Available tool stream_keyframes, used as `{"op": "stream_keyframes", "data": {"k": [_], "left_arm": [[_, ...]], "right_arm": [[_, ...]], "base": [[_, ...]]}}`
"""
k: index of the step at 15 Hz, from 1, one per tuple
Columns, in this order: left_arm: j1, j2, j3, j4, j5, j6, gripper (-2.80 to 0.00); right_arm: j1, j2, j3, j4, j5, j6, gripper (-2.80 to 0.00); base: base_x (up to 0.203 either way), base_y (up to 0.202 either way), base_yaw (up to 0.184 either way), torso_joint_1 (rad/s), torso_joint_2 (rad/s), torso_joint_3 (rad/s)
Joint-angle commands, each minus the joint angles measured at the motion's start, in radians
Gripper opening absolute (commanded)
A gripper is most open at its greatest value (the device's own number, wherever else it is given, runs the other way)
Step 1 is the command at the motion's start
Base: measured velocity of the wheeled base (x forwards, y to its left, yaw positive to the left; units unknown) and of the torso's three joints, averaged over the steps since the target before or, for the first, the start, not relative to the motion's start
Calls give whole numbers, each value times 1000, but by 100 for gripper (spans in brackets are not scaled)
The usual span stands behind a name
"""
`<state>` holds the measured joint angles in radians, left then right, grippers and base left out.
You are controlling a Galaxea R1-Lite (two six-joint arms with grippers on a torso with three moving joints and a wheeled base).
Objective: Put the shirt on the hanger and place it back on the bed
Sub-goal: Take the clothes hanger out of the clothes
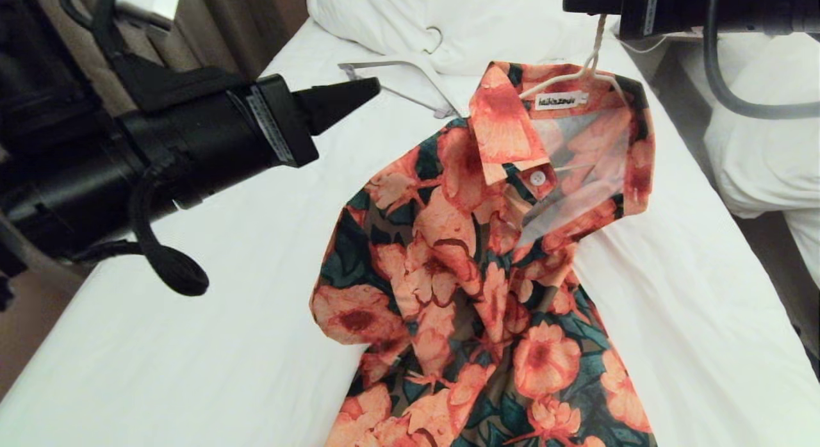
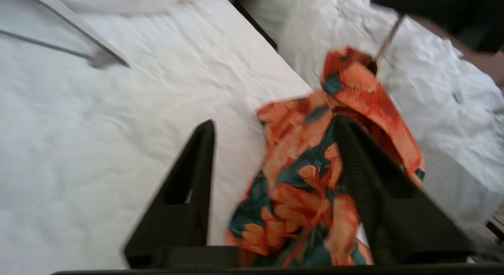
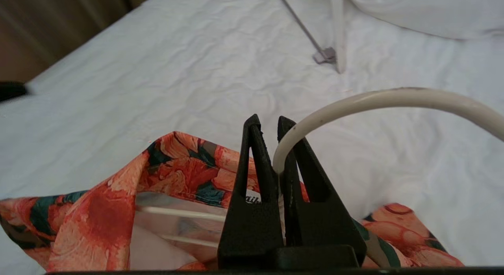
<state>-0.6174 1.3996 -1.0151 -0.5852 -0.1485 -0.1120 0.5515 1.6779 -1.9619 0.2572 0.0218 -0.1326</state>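
Right end effector (image 3: 271, 127), upper right in head view, is clenched on the long hook of the thin cream-white rod hanger (image 3: 378, 99); the hanger's shoulders sit inside the collar of the short-sleeved floral shirt (orange-pink flowers, dark green leaves, white buttons, pale lining) (image 1: 474, 268). Collar end is lifted; the shirt's lower part lies on the white wrinkled sheet of the bed (image 1: 211, 344). Left end effector (image 2: 271, 127), at left in head view, is released, jaws apart w/ nothing between them, off to the left of the shirt.

Risks, as judged:
- Grip is on a smooth, round, narrow rod, so the hook may swivel or slip between the jaws, esp. under the cloth's hanging weight.
- Fabric looks thin, limp and slippery; the shoulder seating is hidden by cloth, so one side may slide off a rod end when the hanger is laid down.
- Front looks closed below the collar; the collar could gape and shed the hanger.
- A thicker flat white hanger w/ grey bar (image 1: 397, 82) lies on the sheet near the heaped white duvet (image 1: 487, 24); setting down there could snag it.
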Motion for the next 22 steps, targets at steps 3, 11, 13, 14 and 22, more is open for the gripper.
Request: {"op": "stream_keyframes", "data": {"k": [3, 11, 13, 14, 22], "left_arm": [[90, -69, -16, 8, -9, -2, -280], [128, -45, -28, 12, -59, -37, -280], [125, -46, -27, 12, -59, -37, -280], [125, -48, -26, 12, -59, -37, -280], [117, -54, -25, 12, -59, -37, -280]], "right_arm": [[-30, 17, 8, 2, 3, -4, -280], [-27, 31, 3, -119, 3, -61, -280], [-25, 32, 3, -186, 3, -61, -280], [-25, 32, 3, -190, 3, -62, -280], [-20, 37, 1, -317, 17, -127, -280]], "base": [[0, 0, 0, 0, 0, 0], [0, 0, 0, 44, -257, -210], [0, 0, 0, 122, -464, -368], [0, 0, 0, 116, -496, -373], [0, 0, 0, 168, -527, -360]]}}
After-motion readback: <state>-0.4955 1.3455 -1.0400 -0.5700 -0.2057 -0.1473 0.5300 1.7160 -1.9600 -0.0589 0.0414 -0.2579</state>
